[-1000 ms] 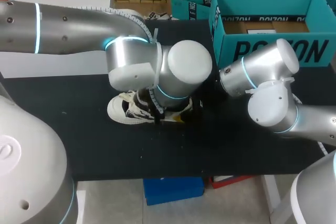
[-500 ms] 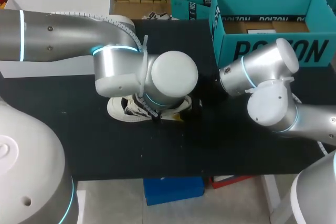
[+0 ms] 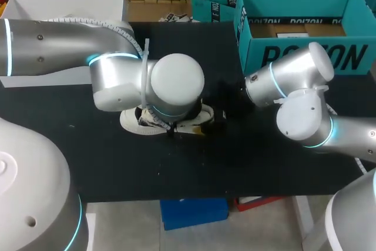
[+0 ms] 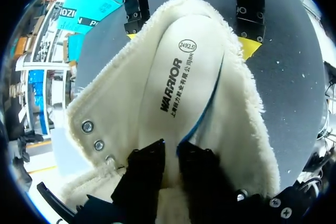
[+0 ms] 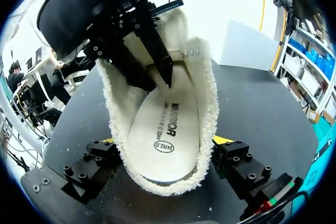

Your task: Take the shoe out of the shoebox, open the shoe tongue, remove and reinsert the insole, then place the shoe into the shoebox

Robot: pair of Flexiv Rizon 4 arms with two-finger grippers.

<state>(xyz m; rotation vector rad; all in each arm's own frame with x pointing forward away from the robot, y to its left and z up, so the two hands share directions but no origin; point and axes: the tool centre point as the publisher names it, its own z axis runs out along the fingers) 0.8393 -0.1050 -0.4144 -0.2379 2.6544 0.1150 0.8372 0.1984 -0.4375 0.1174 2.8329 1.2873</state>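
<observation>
Here the white fleece-lined shoe (image 3: pixel 132 123) lay on the black bench (image 3: pixel 235 163), outside the open teal cardboard shoebox (image 3: pixel 352 57).
The shoebox stood at the far right of the bench, its inside showing a brown floor and a small white slip. The shoe rested near the middle of the bench, well apart from the box and mostly hidden under the left arm in the head view. The right gripper (image 5: pixel 165 142) was spread wide around the heel, with one yellow tip pressed against the fleece collar on each side. The left gripper (image 4: pixel 170 148) reached down into the shoe's mouth with its fingers nearly together, pinching the raised edge of the white printed insole (image 4: pixel 173 87). The rest of the insole lay flat inside the shoe.
</observation>
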